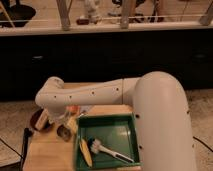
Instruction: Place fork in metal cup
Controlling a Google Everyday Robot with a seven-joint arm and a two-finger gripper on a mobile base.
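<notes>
Brown bowl (37, 120): lower left, not the goal.
Metal cup (63, 133): lower left, between bowl and green tray (117, 136), just beside the tray.
Gripper (70, 119): just above the cup, under the white arm (95, 92); open, not holding a fork.
Green tray: lower middle, brush (102, 150) inside.
Doing it well, with a fork held: line up over the cup's dark hole, go down slow, keep fork straight up, let go gently.
</notes>
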